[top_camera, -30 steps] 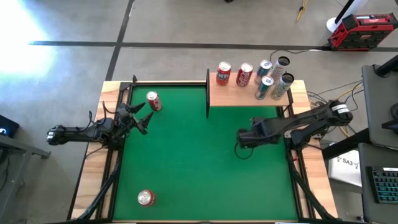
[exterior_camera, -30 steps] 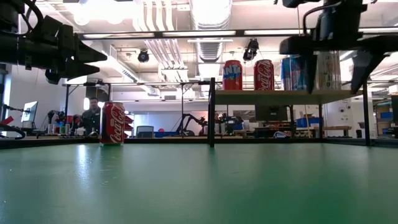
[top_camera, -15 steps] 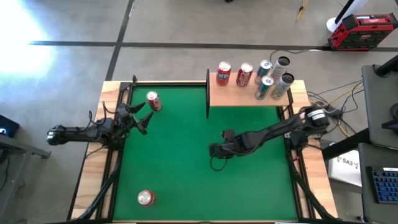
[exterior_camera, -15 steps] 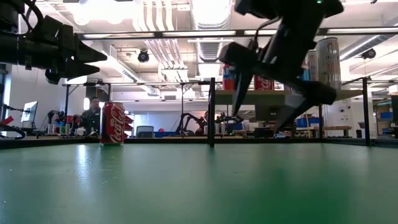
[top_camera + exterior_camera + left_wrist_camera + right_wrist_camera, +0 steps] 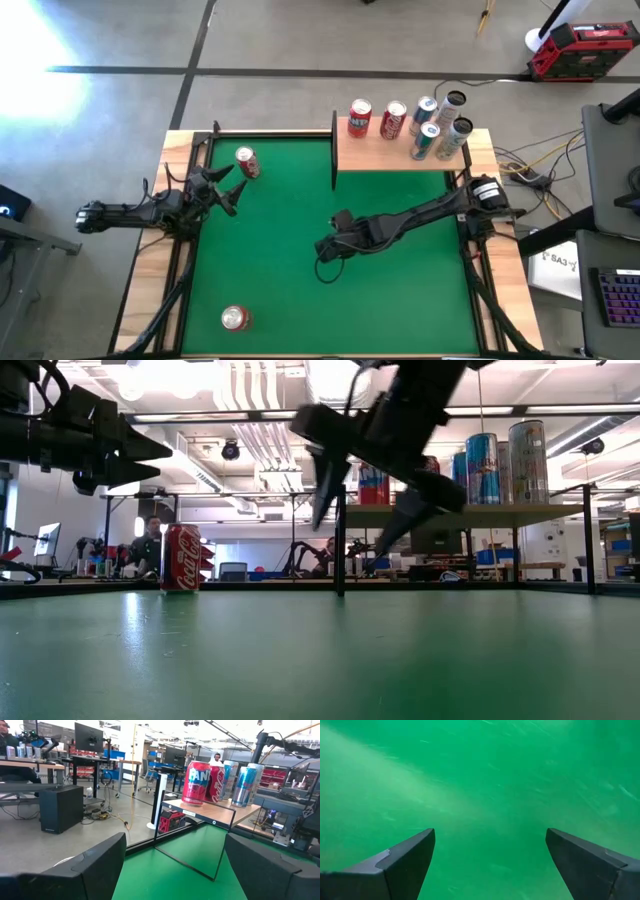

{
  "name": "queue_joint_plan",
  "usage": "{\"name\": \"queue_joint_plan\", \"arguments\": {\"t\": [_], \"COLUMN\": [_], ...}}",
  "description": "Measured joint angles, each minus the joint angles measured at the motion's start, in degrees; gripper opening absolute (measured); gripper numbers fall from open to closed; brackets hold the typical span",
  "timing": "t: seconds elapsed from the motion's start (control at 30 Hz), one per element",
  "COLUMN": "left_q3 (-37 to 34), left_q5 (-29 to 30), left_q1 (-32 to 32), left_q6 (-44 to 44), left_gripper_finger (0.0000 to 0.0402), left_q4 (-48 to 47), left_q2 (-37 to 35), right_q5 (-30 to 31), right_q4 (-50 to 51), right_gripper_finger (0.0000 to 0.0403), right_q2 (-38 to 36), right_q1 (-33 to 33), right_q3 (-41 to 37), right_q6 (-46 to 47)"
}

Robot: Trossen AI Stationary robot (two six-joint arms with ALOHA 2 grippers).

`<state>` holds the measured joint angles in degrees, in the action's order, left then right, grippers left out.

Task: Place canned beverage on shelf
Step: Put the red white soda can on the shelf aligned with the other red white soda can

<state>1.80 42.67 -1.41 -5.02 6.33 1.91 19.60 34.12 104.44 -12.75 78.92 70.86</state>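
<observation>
Right gripper (image 5: 322, 250) fingers spread, seemingly angled downward; left gripper (image 5: 228, 190) parted.

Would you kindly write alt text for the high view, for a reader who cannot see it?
The right gripper, fingers open and empty, reaches over the middle of the green table. Six cans stand on the shelf; two red cans remain on the table, the left gripper beside one.

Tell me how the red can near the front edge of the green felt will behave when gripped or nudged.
The red can stands upright, so a high nudge would probably tip it, and then it may roll on its round side. Its smooth metal wall looks slippery. Thin walls could dent if squeezed hard.
</observation>
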Motion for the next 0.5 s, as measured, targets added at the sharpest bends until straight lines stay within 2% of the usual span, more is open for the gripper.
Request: {"name": "queue_joint_plan", "arguments": {"t": [0.23, 0.4, 0.5], "left_q3": [0.00, 0.02, 0.02], "left_q5": [0.00, 0.00, 0.00], "left_q1": [0.02, 0.02, 0.01], "left_q6": [-0.01, -0.02, 0.00], "left_gripper_finger": [0.0324, 0.0324, 0.0324], "left_q4": [0.00, -0.09, 0.03], "left_q2": [0.00, -0.02, -0.02], "right_q5": [1.52, 3.77, 7.64], "right_q4": [1.96, 8.27, 13.10], "right_gripper_finger": [0.0373, 0.0373, 0.0368], "right_q2": [3.64, 3.51, 2.36], "right_q1": [0.00, -0.30, -1.43], "right_q3": [6.01, 6.90, 6.59], "right_q6": [-5.54, -1.28, 2.52]}}
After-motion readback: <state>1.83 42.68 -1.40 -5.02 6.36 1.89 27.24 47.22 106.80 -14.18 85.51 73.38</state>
